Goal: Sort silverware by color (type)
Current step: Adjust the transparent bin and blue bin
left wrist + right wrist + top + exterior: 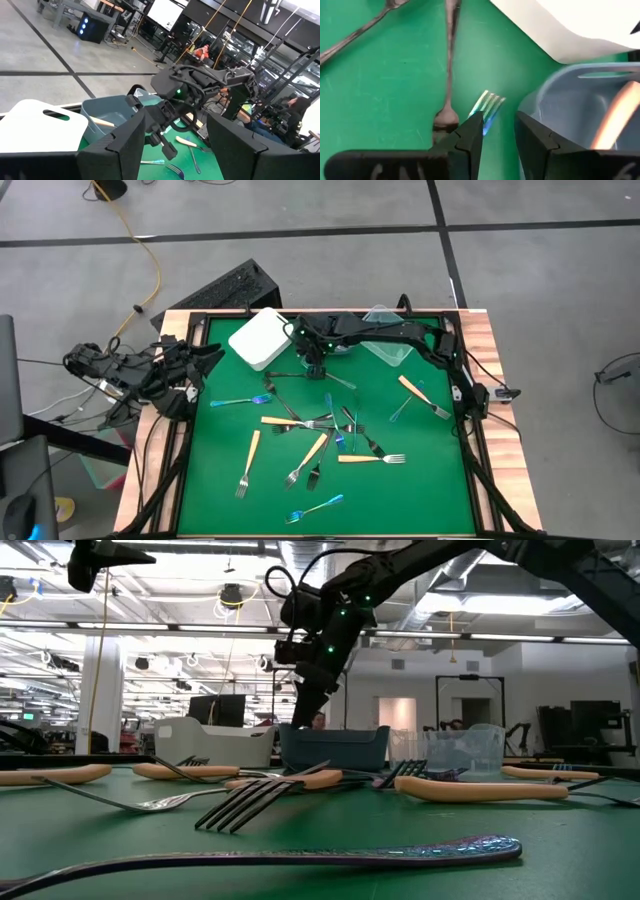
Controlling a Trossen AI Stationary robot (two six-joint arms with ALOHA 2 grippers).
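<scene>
Your right end effector (313, 367) is hovering at the far side of the green surface (420, 480), just beside the grey-blue bin (333, 748) and the white bin (261, 338); its fingers (472, 132) are standing slightly apart with the tines of an iridescent blue fork (488, 106) showing between and just past them, but you cannot tell whether they are actually pinching it. In the low view the end effector is hanging above the grey-blue bin's rim. An orange handle (619, 116) is lying inside that bin. The clear bin (388, 340) is sitting farther to the right at the far edge. The rest of the silverware is lying scattered across the surface: a tangle of black and orange-handled forks (318, 432) near the middle, a blue fork (241, 400) toward the left, another blue fork (315, 508) near the front edge, an orange-handled fork (424, 397) at the right. Your left end effector (172, 145) is waiting off the left edge of the surface, its fingers standing wide apart and holding nothing
</scene>
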